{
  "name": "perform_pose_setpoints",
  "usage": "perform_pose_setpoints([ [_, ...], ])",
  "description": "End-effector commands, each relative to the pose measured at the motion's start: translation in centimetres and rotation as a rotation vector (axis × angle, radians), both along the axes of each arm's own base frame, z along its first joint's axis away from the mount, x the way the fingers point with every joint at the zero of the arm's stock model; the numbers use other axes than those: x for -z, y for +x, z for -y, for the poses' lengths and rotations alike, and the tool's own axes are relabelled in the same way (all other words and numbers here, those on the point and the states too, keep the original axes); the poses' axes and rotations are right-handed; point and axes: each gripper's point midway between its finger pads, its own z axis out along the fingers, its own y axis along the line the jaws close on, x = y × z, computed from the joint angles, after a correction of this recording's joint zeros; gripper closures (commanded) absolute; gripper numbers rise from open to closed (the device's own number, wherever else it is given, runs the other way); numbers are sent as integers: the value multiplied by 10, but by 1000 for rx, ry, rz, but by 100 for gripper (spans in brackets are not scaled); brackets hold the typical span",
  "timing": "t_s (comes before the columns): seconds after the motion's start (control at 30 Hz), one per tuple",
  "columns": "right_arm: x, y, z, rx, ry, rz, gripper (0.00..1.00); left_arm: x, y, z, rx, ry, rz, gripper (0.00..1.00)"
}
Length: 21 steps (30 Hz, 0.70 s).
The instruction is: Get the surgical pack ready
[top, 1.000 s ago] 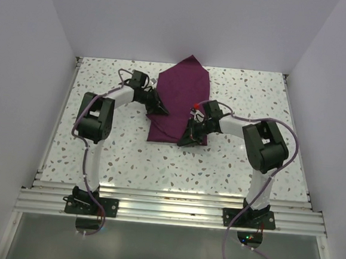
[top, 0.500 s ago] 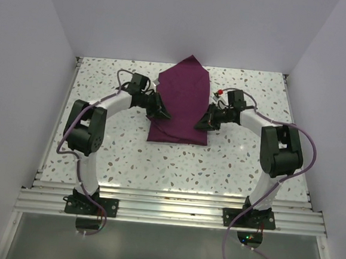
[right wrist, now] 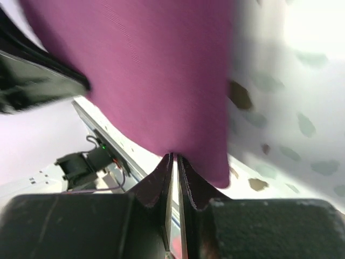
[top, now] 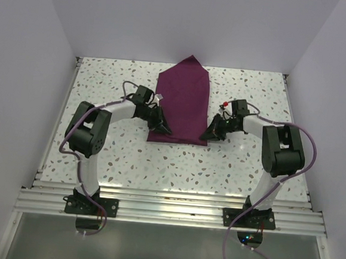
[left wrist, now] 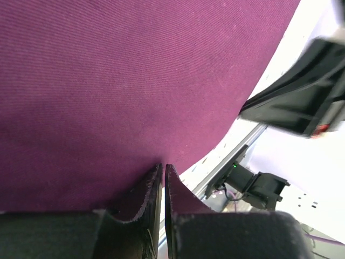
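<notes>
Speckled tabletop (top: 99,154), white walls (top: 49,24); plum cloth (top: 184,100) in pinch of left fingers (left wrist: 141,205), right fingers (right wrist: 155,186)

The plum-purple cloth (top: 184,100) lies spread flat just above the middle of the top view. It is an oblong with a straight lower edge, two square lower corners and a pointed upper end, and its fine weave is smooth and unwrinkled.

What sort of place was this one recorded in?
Probably a lab robot test cell: a speckled tabletop boxed in by plain white walls, the left arm and right arm bolted to an aluminium rail, and a plum cloth laid out.
</notes>
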Motion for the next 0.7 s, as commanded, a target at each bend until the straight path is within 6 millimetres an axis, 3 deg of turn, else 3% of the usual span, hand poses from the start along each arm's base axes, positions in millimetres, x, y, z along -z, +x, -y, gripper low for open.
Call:
perform_pose_setpoints([
  [0.0, -60, 56, -5, 38, 22, 221, 89, -15, 5, -9, 8, 38, 81, 91],
  [0.13, -86, 110, -15, 100, 78, 316, 89, -34, 25, -9, -8, 11, 139, 90],
  [0.17, -73, 120, -19, 109, 91, 291, 89, -43, 39, -8, -23, -8, 171, 89],
  [0.23, -84, 149, -25, 145, 142, 321, 88, -42, 59, -16, -57, -52, 160, 88],
  [0.3, -73, 174, -31, 178, 171, 293, 88, -54, 92, -24, -109, -94, 200, 88],
  [0.33, -72, 187, -33, 194, 191, 322, 88, -42, 102, -26, -122, -87, 190, 87],
  [0.4, -59, 206, -38, 232, 221, 296, 88, -52, 130, -29, -141, -115, 242, 87],
  [0.43, -59, 215, -38, 243, 237, 314, 88, -36, 137, -28, -146, -112, 217, 87],
  [0.47, -55, 220, -40, 250, 246, 309, 88, -44, 150, -26, -146, -138, 244, 87],
  [0.5, -54, 228, -42, 263, 257, 305, 88, -39, 155, -25, -147, -141, 242, 87],
  [0.53, -39, 231, -42, 269, 250, 286, 88, -25, 158, -24, -151, -135, 221, 87],
  [0.67, -15, 240, -39, 292, 209, 268, 88, -9, 176, -23, -194, -165, 234, 87],
])
